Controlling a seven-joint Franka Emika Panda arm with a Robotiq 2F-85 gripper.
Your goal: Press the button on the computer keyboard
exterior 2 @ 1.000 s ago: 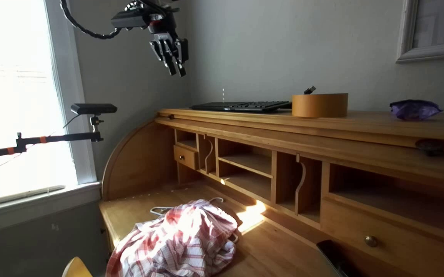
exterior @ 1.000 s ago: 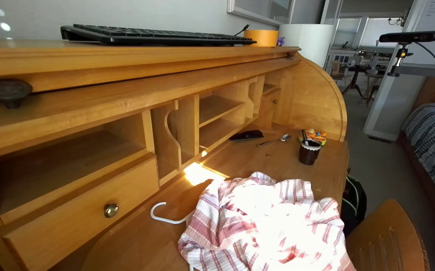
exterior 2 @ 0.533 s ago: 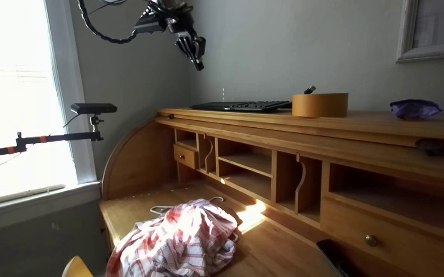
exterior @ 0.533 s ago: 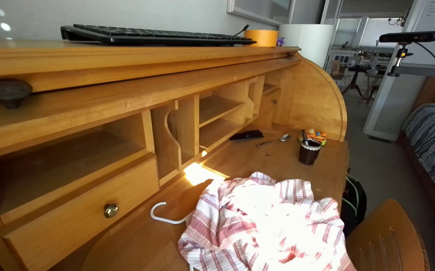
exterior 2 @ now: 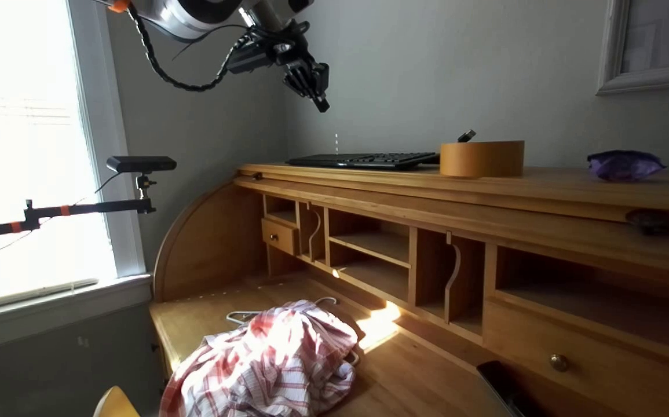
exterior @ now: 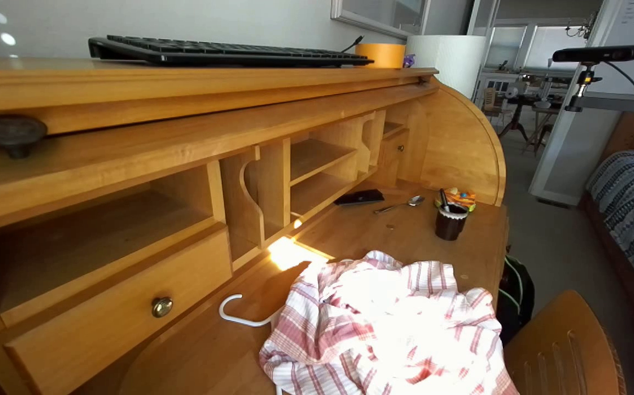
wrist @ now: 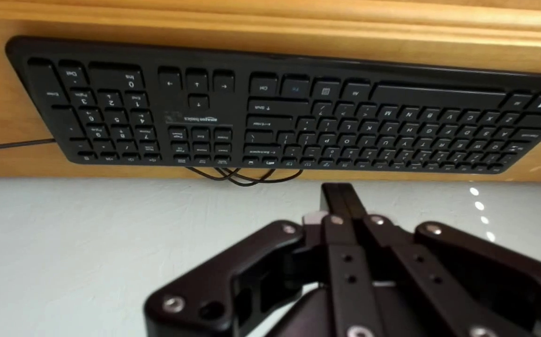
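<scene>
Wooden worktop (exterior 2: 560,178), grey wall (exterior 2: 456,75) behind. Keyboard (wrist: 275,117) laid on top, keys (wrist: 368,126) up. Gripper (wrist: 338,188) pressed together, held above, touching nothing. One key is best centred beneath it, then pushed straight down, lightly.

Operator: State the clearance under the gripper (exterior 2: 322,108).

Technician: In an exterior view, open air separates it from the keyboard (exterior 2: 363,160) lower down; the two stand apart.

Operator: Which surface bounds the space beyond it?

Technician: The wall (wrist: 111,243). Clearance there cannot be determined. Cables (wrist: 247,184) loop between wall and keyboard.

Operator: Identify lateral obstacles.

Technician: Below gripper level and off to one side, the orange roll (exterior 2: 482,159) stands near the keyboard's end, a plug (exterior 2: 466,135) projecting above its rim. Farther out in that direction lies a purple object (exterior 2: 625,166).

Operator: Lower limit?

Technician: The desk top (exterior 2: 566,177), beneath keyboard, roll and purple object.
</scene>
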